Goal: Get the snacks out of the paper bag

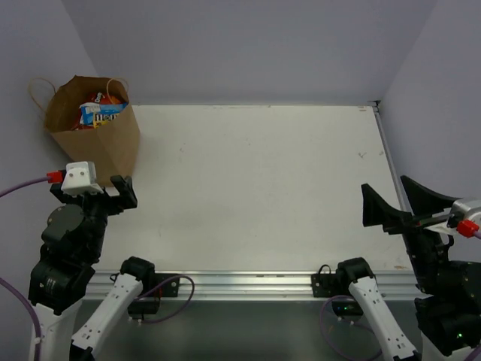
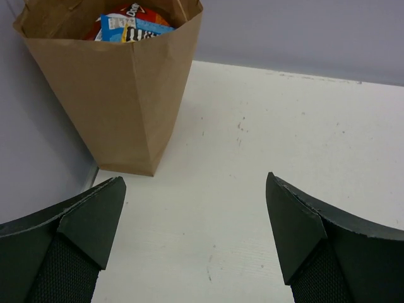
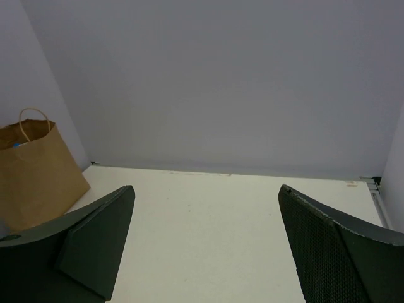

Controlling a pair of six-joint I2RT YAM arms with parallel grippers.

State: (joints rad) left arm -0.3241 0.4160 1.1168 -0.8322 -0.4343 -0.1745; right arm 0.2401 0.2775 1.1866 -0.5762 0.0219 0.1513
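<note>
From above: the paper bag (image 1: 94, 135) stands upright at the far left corner of the table (image 1: 263, 173), mouth open, the snacks (image 1: 101, 110) heaped inside and none out yet. The left gripper (image 1: 94, 197) hangs just on the near side of the bag, fingers spread wide and empty. The right gripper (image 1: 402, 207) waits at the right edge, equally wide, nothing in it. First danger, I'd say: the bag looks light and tall, so a reach that clips its rim could tip it or shove it askew.

Left wrist view: the left gripper (image 2: 196, 208) frames bare table, with the paper bag (image 2: 126, 95) ahead and to the left and the snacks (image 2: 129, 25) peeking over the rim. They're glossy packets, stacked. A pinch may slide off, drag two up together, or lift the bag along with them.

Right wrist view: the right gripper (image 3: 205, 227) looks across the table at the paper bag (image 3: 35, 170), well apart from it. That's probably too far to steady the bag if it starts to go.
</note>
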